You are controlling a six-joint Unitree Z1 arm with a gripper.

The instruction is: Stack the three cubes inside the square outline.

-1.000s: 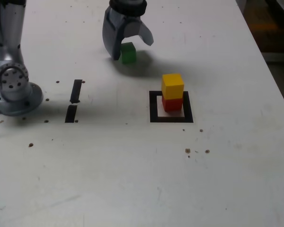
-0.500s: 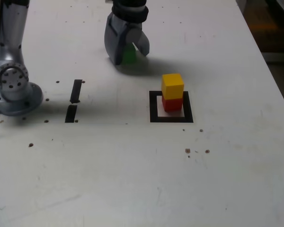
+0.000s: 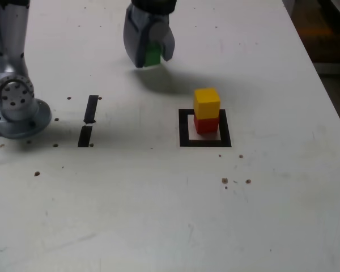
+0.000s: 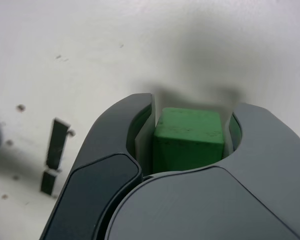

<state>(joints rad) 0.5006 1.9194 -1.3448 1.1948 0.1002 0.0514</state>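
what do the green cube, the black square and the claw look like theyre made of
Green cube: probably painted wood or hard plastic, matte, with small dark specks and slightly worn edges. Square outline: black tape stuck flat on the table, dull, with straight cut ends. Claw: smooth moulded grey plastic by its look, with a soft sheen and rounded shells; metal cannot be ruled out.

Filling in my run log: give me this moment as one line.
pincer: shut on green cube | stack: yellow cube on red cube in square outline | left: green cube onto stack
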